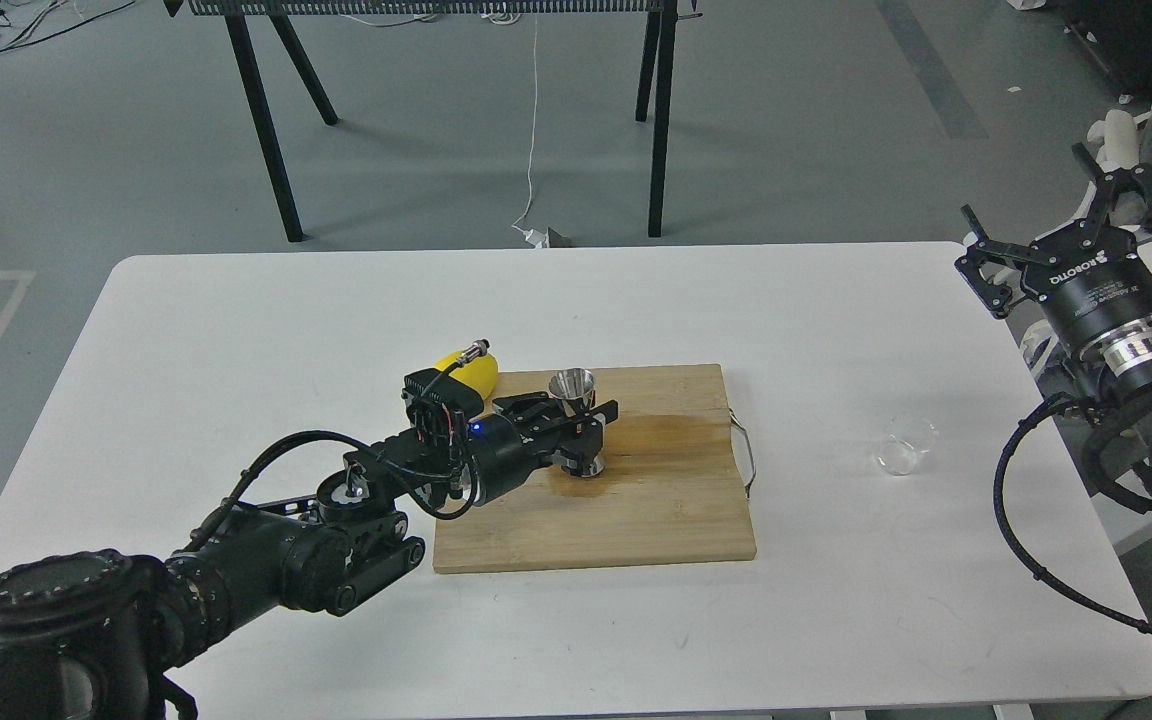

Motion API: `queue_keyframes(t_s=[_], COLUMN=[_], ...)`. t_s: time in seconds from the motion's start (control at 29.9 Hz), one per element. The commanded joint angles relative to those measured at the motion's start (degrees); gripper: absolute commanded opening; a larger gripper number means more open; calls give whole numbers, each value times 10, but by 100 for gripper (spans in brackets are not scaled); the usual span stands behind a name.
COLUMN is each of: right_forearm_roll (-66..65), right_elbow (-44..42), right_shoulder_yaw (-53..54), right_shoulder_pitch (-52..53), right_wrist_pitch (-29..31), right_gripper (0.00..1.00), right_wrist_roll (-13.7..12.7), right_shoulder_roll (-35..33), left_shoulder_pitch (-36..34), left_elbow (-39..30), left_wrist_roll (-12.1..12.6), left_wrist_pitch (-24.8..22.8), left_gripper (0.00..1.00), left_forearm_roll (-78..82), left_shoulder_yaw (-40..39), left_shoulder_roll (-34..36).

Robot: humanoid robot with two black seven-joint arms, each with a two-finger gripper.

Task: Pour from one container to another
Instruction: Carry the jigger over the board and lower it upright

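On the white table [236,320], the left gripper [576,425] pinches the steel jigger [576,415] at its waist; the right gripper [1066,215] hangs spread.

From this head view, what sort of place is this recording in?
Probably a robotics lab or test workspace: a plain white table on a bare grey floor, loose cables trailing behind, and a staged bamboo board.

jigger [576,420] on board [656,510], lemon [471,370] left, glass cup [906,445] right

A white table [236,330] carries a wooden cutting board [656,510] and, well apart, a glass cup [906,445].
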Motion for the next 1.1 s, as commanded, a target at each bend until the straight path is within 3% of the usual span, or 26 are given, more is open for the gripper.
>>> queue_keyframes(t_s=[0.0,0.47,0.63,0.7,1.07], right_forearm_roll=[0,0,0,0,0], right_elbow=[0,1,1,1,1], right_shoulder_yaw=[0,1,1,1,1], right_shoulder_pitch=[-1,-5,-5,-5,-6], right_wrist_pitch=[0,1,1,1,3], right_gripper=[99,99,99,99,99], right_wrist_roll=[0,0,0,0,0], right_shoulder_roll=[-1,-1,-1,-1,0], left_shoulder_pitch=[1,13,14,15,22], left_elbow=[0,-16,-36,-36,-36], left_wrist_roll=[0,0,0,0,0], left_wrist_pitch=[0,1,1,1,1], left_gripper=[36,54,65,75,79], left_forearm_roll=[0,0,0,0,0], left_shoulder_yaw=[0,0,0,-1,-1], left_shoulder_roll=[0,0,0,0,0])
